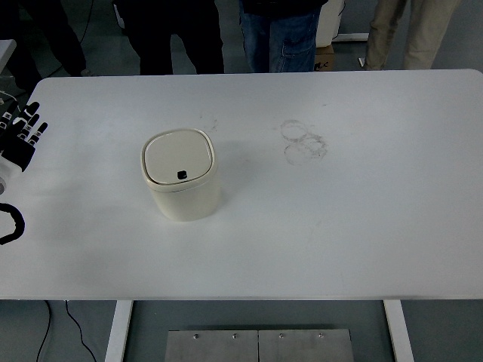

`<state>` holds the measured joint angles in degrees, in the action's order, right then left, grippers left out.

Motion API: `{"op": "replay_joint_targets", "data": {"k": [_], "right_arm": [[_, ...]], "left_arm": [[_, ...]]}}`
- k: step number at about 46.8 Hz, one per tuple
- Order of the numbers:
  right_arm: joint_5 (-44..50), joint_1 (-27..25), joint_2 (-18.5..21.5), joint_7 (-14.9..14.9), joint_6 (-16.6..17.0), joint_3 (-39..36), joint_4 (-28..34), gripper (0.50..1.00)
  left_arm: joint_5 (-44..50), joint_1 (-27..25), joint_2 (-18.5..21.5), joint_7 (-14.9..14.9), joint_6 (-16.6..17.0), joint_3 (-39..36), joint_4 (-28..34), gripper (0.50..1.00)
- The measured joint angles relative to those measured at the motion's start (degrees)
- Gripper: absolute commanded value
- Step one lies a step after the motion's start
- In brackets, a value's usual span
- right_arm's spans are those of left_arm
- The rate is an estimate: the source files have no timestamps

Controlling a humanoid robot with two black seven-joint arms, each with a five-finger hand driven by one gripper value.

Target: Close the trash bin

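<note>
A small cream trash bin stands upright on the white table, left of centre. Its lid lies flat and shut, with a small black button near its front edge. My left hand is at the far left edge of the table, well apart from the bin, with its fingers spread and holding nothing. My right arm is out of view.
Faint ring-shaped smudges mark the table right of the bin. Several people's legs stand along the far edge. A black cable loop of my left arm shows at the left edge.
</note>
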<state>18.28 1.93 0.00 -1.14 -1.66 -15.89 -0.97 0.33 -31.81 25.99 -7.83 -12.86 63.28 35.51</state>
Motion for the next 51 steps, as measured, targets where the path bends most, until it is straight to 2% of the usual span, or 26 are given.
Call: {"op": "replay_joint_targets", "data": {"k": [13,34,51], "right_arm": [[0.0,0.0,0.0,0.0,0.0,0.0,0.0,0.989],[0.0,0.0,0.0,0.0,0.0,0.1,-0.1,0.991],[-0.1,0.3,0.0,0.0,0.1,0.0,-0.1,0.989]], "left_arm": [[0.1,0.9,-0.1,0.0,0.1,0.0,0.0,1.000],[0.0,0.7,-3.0,0.0,0.2,0.0,0.0,1.000],[0.1,0.6,-3.0,0.0,0.3,0.0,0.0,1.000]]}}
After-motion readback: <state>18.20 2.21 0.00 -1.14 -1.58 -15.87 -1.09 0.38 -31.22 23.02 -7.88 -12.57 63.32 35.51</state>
